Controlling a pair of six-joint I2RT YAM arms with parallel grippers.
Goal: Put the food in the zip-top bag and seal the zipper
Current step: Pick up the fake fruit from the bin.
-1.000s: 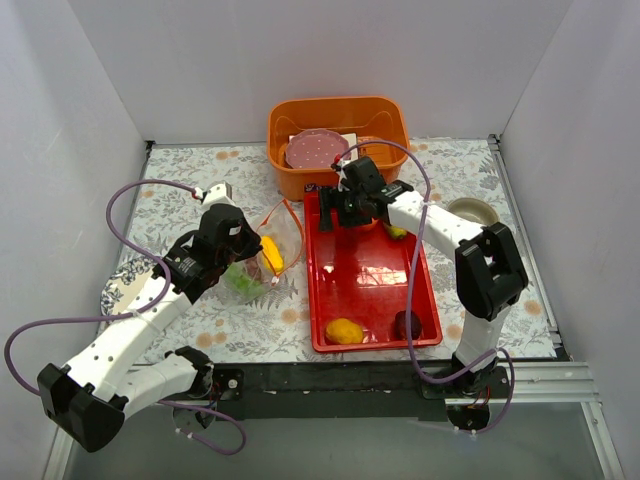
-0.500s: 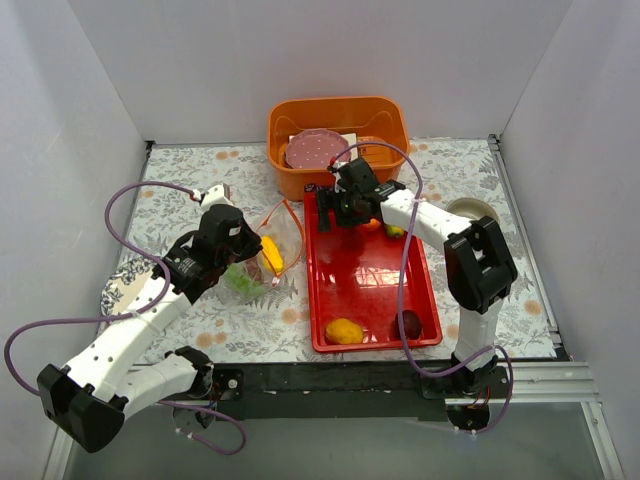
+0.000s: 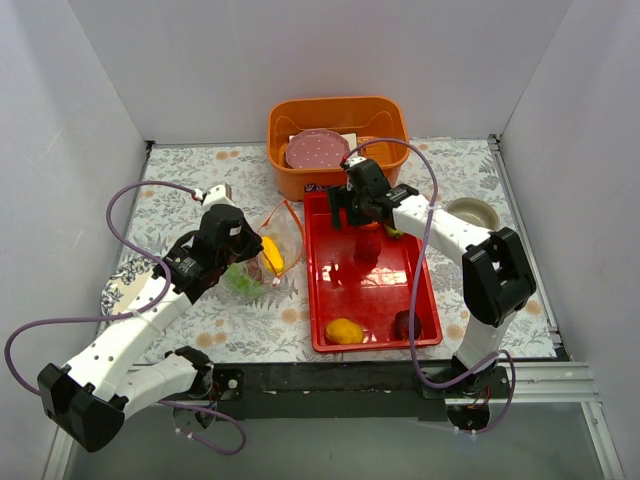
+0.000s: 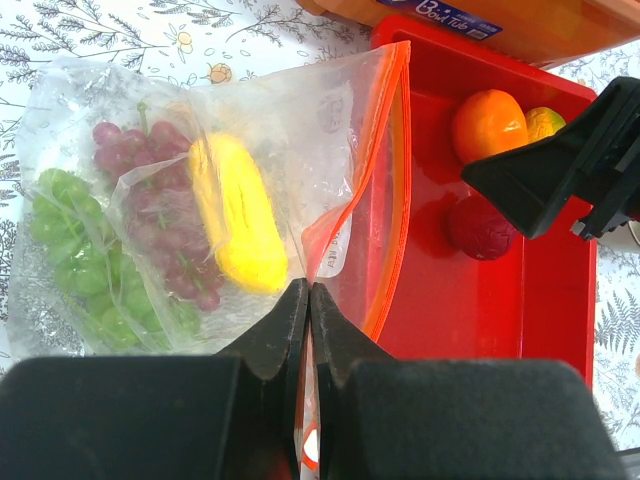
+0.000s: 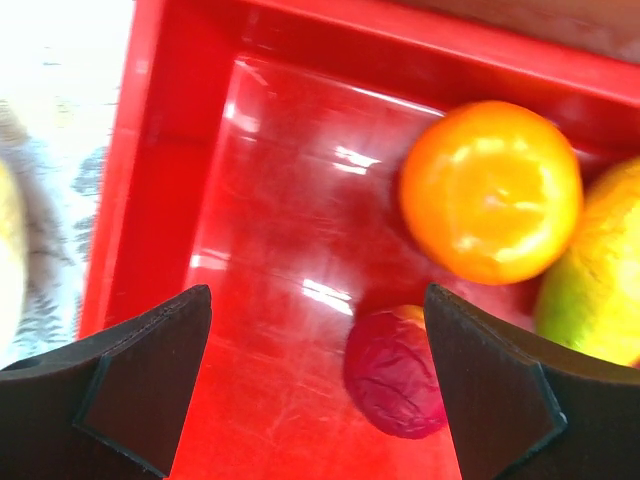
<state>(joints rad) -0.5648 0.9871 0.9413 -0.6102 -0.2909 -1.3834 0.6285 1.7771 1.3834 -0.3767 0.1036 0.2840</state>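
Half hidden under the left arm [image 3: 150,310] in the overhead view: zip-top bag [image 4: 290,120], just left of the red tray [image 3: 385,285], zipper [image 4: 388,190] running alongside the tray's left wall. Inside, through crinkled film: banana-like piece [image 4: 235,215], purple grapes [image 4: 150,190], green grapes [image 4: 75,235]. Left gripper [image 4: 308,300] pinched together on the bag's mouth edge.

Right gripper [image 5: 318,300] spread wide over the tray's far end, above orange [image 5: 490,190] and dark-red piece [image 5: 395,370]. Green-yellow mango [image 5: 600,270] cut off by the wrist view's border.

At the tray's near end: yellow mango [image 3: 344,330], dark fruit [image 3: 407,323]. Beyond the tray's far end: orange bin [image 3: 290,175].

Since a second ago: right gripper shifted slightly, dark-red piece now on previously bare tray floor.
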